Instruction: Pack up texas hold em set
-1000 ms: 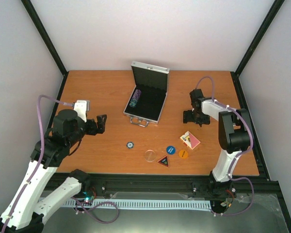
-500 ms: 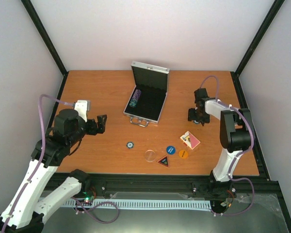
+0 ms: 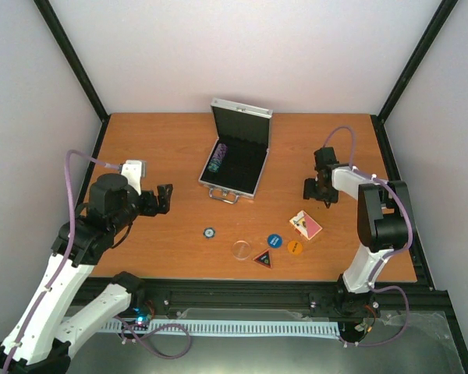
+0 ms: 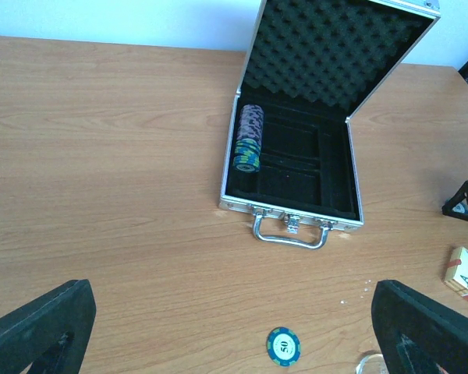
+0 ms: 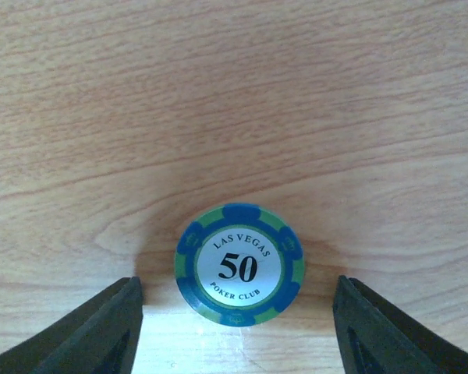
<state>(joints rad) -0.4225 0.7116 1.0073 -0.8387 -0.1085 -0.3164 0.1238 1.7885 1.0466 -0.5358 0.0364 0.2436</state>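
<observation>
The silver case [image 3: 235, 160] lies open at the table's middle back, lid raised, with a stack of poker chips [image 3: 217, 157] in its black lining. My right gripper [image 3: 317, 189] points down at the table right of the case. In the right wrist view its jaws [image 5: 235, 284] stand open on either side of a blue-green "50" chip [image 5: 239, 265] lying flat, with a gap on each side. My left gripper [image 3: 162, 199] hovers open at the left, empty; its view shows the case [image 4: 292, 156] and another loose chip [image 4: 284, 346].
In front of the case lie a loose chip [image 3: 209, 232], a clear round disc [image 3: 241, 249], a dark triangular button [image 3: 263, 258], a blue round button [image 3: 274, 241], an orange one [image 3: 295, 247] and the red-backed card deck [image 3: 306, 225]. Black frame rails edge the table.
My right gripper has shifted slightly right and toward the front, and its jaws have narrowed around the chip. The left arm has barely moved.
</observation>
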